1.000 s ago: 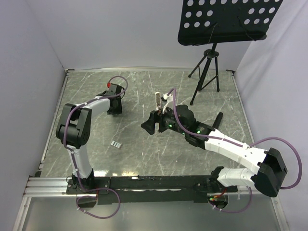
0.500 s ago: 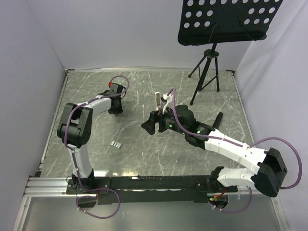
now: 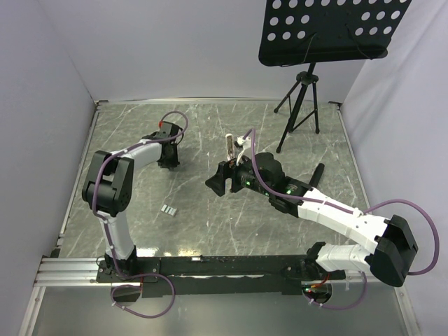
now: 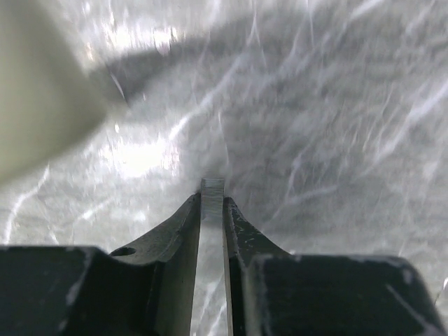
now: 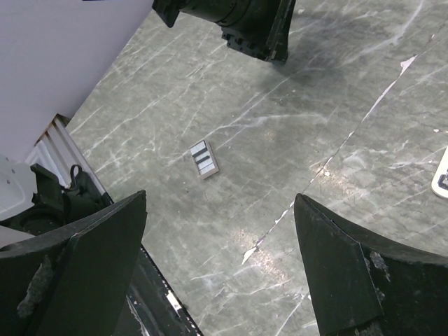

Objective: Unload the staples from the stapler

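Top cam: the stapler (image 3: 230, 146) sits mid-worktop (image 3: 210, 231), just past my right end effector (image 3: 218, 179). It looks tilted up, but I can't say for sure. It's well apart from the left end effector (image 3: 166, 154), which is a bit left of centre. A small grey ridged block (image 3: 168, 209) lies on its own, nearer the bases.

Left wrist: the fingers (image 4: 178, 231) are almost together, pinching a silvery strip (image 4: 212, 187) low over the marble. No idea what the blurry pale blob (image 4: 35, 91) top left is.

Right wrist: jaws wide apart, nothing in them, hovering with the ridged block down below.

My read: nobody's touching the stapler, so I'm on the staple-handling bit, and that strip is probably staples. Next it needs a firm but gentle pinch and a straight lift so it doesn't buckle or slip
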Available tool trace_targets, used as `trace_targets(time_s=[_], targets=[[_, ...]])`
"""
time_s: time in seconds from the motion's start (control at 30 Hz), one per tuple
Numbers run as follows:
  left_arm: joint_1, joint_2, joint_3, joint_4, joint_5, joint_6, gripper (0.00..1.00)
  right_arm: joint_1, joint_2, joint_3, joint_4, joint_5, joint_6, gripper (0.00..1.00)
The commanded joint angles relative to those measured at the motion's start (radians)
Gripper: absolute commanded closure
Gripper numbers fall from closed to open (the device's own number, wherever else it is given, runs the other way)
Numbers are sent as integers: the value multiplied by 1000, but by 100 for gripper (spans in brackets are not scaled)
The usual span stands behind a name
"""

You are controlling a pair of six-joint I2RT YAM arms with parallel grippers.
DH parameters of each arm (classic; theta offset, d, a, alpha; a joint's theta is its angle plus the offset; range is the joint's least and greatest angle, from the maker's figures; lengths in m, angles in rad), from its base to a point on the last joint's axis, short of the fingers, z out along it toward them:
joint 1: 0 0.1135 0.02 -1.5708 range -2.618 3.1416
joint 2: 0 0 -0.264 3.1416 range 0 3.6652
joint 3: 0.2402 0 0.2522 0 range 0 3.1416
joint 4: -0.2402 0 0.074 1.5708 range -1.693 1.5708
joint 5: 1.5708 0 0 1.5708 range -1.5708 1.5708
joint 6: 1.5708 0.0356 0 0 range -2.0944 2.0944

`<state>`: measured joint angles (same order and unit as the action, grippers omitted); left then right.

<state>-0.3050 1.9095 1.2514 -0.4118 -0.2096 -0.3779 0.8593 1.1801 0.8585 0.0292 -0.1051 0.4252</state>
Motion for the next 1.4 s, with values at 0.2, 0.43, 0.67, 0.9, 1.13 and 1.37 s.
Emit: trace_targets(time_s=[0.2, 0.43, 0.67, 0.9, 1.13, 1.37], targets=[[-11, -186, -75, -102, 134, 16, 77, 4, -48, 8, 25, -1, 0, 7], [-32, -323, -133, -231, 196, -6, 78, 6, -59, -6, 28, -10, 6, 6], [-98, -415, -156, -358, 236, -65, 77, 3, -79, -9, 17, -8, -3, 6], [-151, -452, -213, -433, 230, -105, 76, 4, -109, -19, -2, 7, -19, 5], [-183, -442, -254, -432, 213, -110, 77, 4, -132, -15, -12, 22, -34, 4], [-203, -382, -231, -461, 150, -84, 76, 3, -148, -9, -25, 28, -48, 4]])
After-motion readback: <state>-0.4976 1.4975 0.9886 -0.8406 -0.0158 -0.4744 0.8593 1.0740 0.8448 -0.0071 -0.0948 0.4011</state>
